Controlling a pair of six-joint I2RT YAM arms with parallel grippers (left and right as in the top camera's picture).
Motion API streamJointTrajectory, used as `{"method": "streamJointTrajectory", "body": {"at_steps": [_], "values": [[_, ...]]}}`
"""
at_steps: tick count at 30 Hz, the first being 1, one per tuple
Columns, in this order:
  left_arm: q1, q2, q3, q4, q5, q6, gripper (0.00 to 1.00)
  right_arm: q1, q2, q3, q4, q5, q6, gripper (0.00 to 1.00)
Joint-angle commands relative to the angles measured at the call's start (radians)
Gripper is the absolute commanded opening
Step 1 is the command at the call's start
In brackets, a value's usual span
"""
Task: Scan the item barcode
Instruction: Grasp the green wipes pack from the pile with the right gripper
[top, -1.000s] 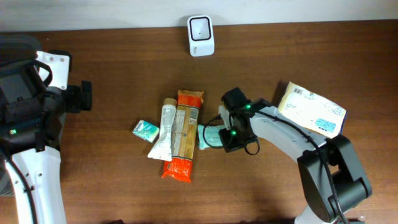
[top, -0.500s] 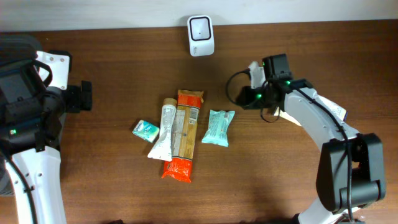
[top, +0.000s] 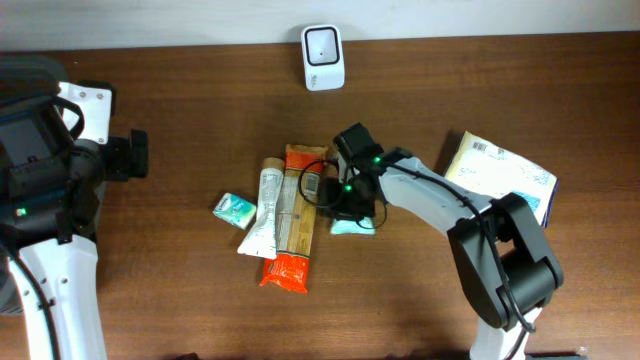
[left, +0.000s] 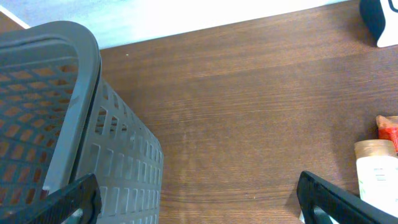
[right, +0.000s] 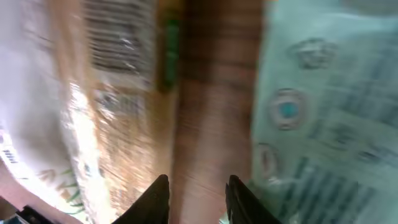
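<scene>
The right fingers (right: 157, 199) stand a little apart and pinch nothing, with only the bare wood of the surface (right: 211, 93) between them. They hang over the gap between the long snack pack (right: 112, 93) on the left and the teal pouch (right: 323, 112) on the right. The wrist view is smeared, so which of the two is meant is hard to say; the pack's barcode (right: 115, 34) appears to face up. To do this step well, the fingers should widen, shift squarely over one item and close on an edge clear of the printed code. They should then lift without dragging the neighbour and turn the code toward the white scanner (top: 323, 57) at the far edge. The left fingers (left: 68, 199) are spread wide and empty, far to the left beside the grey basket (left: 56, 93).
</scene>
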Motion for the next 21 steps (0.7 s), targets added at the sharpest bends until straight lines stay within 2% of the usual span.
{"method": "streamJointTrajectory", "body": {"at_steps": [1, 8, 13, 17, 21], "values": [[0.003, 0.001, 0.004, 0.002, 0.010, 0.015, 0.99, -0.042, 0.001, 0.013, -0.063, 0.027, -0.026, 0.30], [0.003, 0.001, 0.004, 0.002, 0.010, 0.015, 0.99, -0.125, 0.001, 0.056, -0.167, 0.024, -0.284, 0.30], [0.003, 0.001, 0.004, 0.002, 0.010, 0.015, 0.99, -0.158, -0.004, 0.133, -0.273, 0.017, -0.396, 0.30], [0.003, 0.001, 0.004, 0.002, 0.010, 0.015, 0.99, -0.195, -0.012, 0.243, -0.414, 0.013, -0.429, 0.31], [0.003, 0.001, 0.004, 0.002, 0.010, 0.015, 0.99, -0.126, -0.011, 0.217, -0.420, 0.018, -0.435, 0.31]]}}
